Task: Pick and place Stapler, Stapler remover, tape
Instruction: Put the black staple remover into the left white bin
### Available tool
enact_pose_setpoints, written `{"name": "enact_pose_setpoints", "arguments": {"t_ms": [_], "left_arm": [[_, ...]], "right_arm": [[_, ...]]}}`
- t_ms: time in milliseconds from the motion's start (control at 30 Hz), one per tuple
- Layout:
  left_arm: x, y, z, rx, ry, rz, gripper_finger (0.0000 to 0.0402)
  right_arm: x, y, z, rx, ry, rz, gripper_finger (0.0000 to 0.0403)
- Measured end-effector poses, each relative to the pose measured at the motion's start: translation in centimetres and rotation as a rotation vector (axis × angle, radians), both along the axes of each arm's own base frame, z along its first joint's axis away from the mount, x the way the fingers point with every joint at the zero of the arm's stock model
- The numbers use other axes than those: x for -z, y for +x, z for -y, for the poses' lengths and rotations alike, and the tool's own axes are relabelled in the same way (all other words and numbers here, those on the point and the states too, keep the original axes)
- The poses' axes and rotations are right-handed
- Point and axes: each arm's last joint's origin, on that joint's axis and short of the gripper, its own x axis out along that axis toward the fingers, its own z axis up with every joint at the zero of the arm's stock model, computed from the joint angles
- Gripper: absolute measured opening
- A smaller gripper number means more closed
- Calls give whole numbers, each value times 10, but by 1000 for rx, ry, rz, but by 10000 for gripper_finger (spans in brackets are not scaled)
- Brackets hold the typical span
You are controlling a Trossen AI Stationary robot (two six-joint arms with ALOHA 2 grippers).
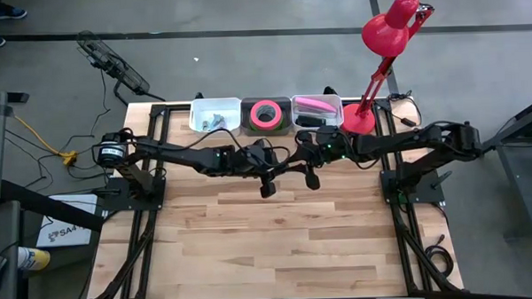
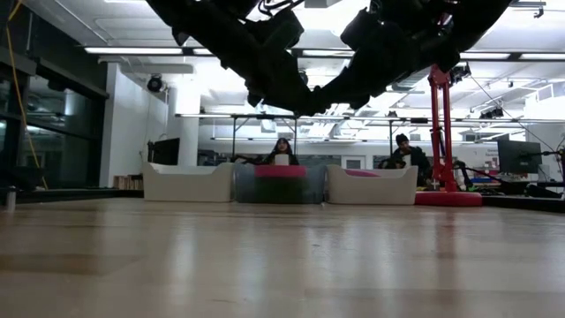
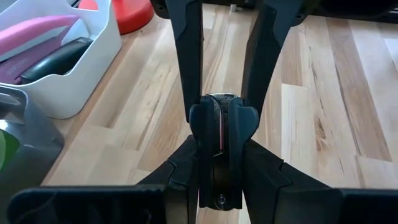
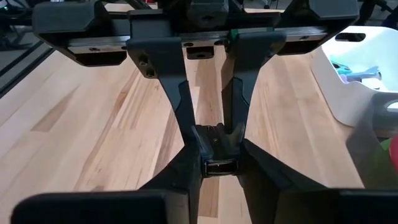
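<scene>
Both arms meet above the table's far middle. Between them hangs a small dark object with metal parts point(image 3: 219, 102); whether it is the stapler or the stapler remover I cannot tell. My left gripper point(image 3: 219, 121) and my right gripper point(image 4: 217, 146) are both shut on it from opposite sides, and meet at one spot point(image 1: 289, 164) in the high view. A pink tape roll point(image 1: 266, 114) lies flat in the dark middle bin point(image 1: 265, 102). The right white bin point(image 1: 316, 102) holds a pink thing point(image 3: 37, 31) and a black thing point(image 3: 59, 59). My left gripper pinches the dark object point(image 3: 219, 149) between its two fingers, slanting down from the table's left; the object reaches back between them. It hangs clear of the table. My right gripper pinches the object's other end point(image 4: 217, 138) between its fingertips, slanting down from the table's right.
Three bins stand in a row at the table's far edge; the left white bin point(image 1: 214, 114) holds small items. A red desk lamp point(image 1: 358, 120) stands at the far right. Bare wood point(image 1: 278, 247) lies in front. People sit in the room beyond point(image 2: 281, 152).
</scene>
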Motion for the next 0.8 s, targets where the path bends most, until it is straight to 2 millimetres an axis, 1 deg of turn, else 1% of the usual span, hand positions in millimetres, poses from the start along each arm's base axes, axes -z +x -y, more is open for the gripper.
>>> {"name": "enact_pose_setpoints", "arguments": {"t_ms": [367,600,700,800], "left_arm": [[0,0,0,-1,0,2,81],[0,0,0,-3,2,3,81],[0,0,-1,-7,10,1,81],[-1,0,-6,-30,12,3,81]], "right_arm": [[0,0,0,-13,16,-3,77],[1,-1,0,-8,18,-9,84],[-1,-1,0,12,13,-6,94],[-5,-4,1,56,0,0,113]]}}
